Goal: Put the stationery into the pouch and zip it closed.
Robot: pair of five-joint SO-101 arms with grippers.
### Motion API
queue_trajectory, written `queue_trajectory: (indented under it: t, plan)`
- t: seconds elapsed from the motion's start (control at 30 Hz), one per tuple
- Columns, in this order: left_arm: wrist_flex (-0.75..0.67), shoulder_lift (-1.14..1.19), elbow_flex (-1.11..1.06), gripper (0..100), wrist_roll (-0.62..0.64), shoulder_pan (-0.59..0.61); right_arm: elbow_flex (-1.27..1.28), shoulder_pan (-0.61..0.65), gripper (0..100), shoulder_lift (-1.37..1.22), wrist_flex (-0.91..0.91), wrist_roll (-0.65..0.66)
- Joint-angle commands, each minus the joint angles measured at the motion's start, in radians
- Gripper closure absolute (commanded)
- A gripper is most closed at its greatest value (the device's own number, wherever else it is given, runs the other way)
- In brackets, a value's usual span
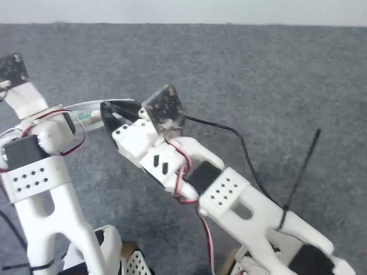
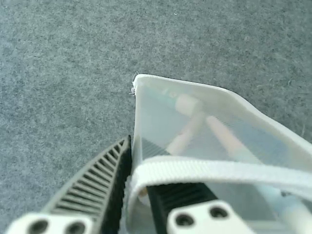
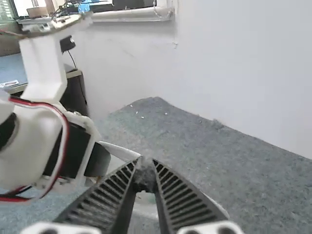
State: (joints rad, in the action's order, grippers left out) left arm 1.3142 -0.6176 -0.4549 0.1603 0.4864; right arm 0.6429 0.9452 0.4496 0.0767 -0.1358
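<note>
The pouch [image 2: 195, 131] is a white see-through mesh bag with a woven zip tape along its mouth. Several pens [image 2: 229, 141] lie inside it. My left gripper [image 2: 138, 165] is shut on the pouch's mouth edge and holds it up off the grey carpet. In the high view the pouch [image 1: 86, 113] shows as a pale strip between the two arms. My right gripper [image 1: 116, 110] meets it from the right. In the right wrist view the right gripper [image 3: 145, 169] is shut on a small dark zipper pull [image 3: 143, 180] at the pouch's edge [image 3: 122, 153].
Grey carpet [image 1: 258, 74] covers the whole surface, with free room to the back and right. A black cable [image 1: 246, 154] trails along the right arm, and a thin black tie [image 1: 304, 166] sticks up from it. A white wall [image 3: 243, 63] stands beyond the carpet.
</note>
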Motion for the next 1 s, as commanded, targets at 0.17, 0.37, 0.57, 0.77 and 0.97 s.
queue_trajectory:
  t: [0.17,0.37,0.57,0.77,0.97]
  plan:
    - [-0.032,0.005,0.005,99,-0.008,0.0,-0.298,0.012,99.2,-0.17,0.34,-0.014]
    - [-0.032,0.005,0.004,99,-0.008,0.0,-0.416,-0.025,99.2,-0.268,0.499,-0.014]
    - [-0.032,0.005,0.004,99,-0.008,0.002,-0.413,-0.041,99.2,-0.128,0.541,-0.021]
    - [-0.032,0.005,0.012,99,-0.008,0.0,-0.293,-0.01,99.2,-0.019,0.449,-0.023]
    - [0.006,-0.054,0.082,99,-0.008,0.0,-0.14,0.007,99.2,0.015,0.308,-0.017]
